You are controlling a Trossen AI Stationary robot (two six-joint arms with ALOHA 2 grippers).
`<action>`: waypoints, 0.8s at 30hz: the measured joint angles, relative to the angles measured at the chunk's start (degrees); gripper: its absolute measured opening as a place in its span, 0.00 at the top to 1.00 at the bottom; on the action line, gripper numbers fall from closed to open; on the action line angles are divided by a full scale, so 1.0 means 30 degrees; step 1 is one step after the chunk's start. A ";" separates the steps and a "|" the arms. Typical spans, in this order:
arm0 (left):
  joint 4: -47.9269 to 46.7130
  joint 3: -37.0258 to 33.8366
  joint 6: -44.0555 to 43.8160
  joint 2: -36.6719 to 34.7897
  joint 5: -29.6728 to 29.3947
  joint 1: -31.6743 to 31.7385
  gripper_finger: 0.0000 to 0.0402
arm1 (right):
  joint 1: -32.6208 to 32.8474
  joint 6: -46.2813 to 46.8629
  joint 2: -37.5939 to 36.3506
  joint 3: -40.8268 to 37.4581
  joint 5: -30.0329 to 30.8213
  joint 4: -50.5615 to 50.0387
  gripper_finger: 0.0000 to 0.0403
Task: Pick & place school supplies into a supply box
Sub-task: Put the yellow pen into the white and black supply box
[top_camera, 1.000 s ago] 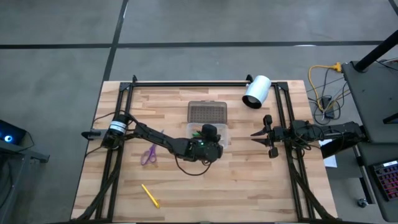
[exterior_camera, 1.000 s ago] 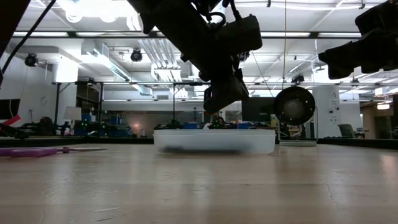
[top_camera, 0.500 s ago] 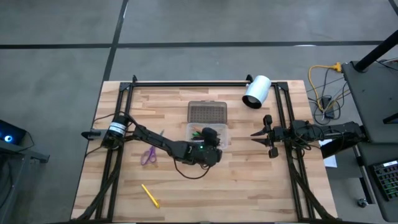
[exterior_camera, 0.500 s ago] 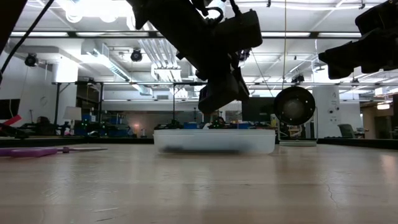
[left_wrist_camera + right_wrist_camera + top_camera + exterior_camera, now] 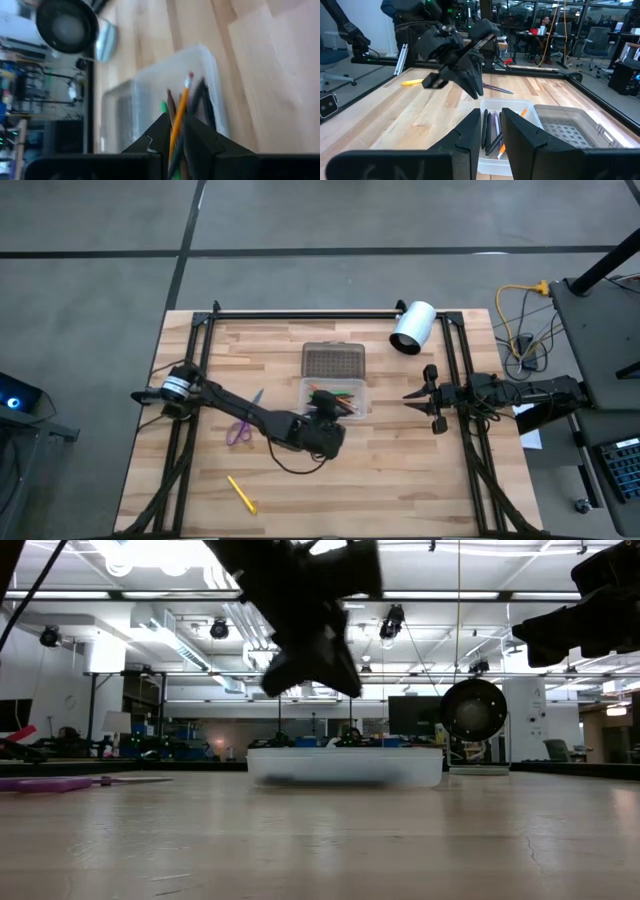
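Note:
The clear supply box (image 5: 302,394) stands open mid-table, its dotted grey lid (image 5: 333,360) lying flat against its far side. Several pens and pencils (image 5: 338,396) lie inside, also seen as pencils (image 5: 179,107) in the left wrist view. Purple scissors (image 5: 240,426) and a yellow pen (image 5: 241,494) lie flat on the wood, left of and nearer than the box. My left gripper (image 5: 328,418) hovers just near of the box, pointing at it, fingers together but for a slit, holding nothing. My right gripper (image 5: 407,395) waits right of the box, slightly open, empty.
A white cylinder (image 5: 412,328) lies at the far right, by the black frame rail. Frame rails run down both table sides. Bare wood spreads along the near edge, right of the yellow pen. Beyond the far edge is a workshop room.
My left gripper has drawn back from above the box toward the table's near edge and a little left, uncovering the pens in the box. The box and everything on the table have stayed where they were.

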 joint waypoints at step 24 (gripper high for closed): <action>-0.6469 0.0019 -0.2694 -0.1017 0.7667 -0.3282 0.91 | 0.0006 0.0000 0.0003 0.0000 0.0000 -0.0007 0.83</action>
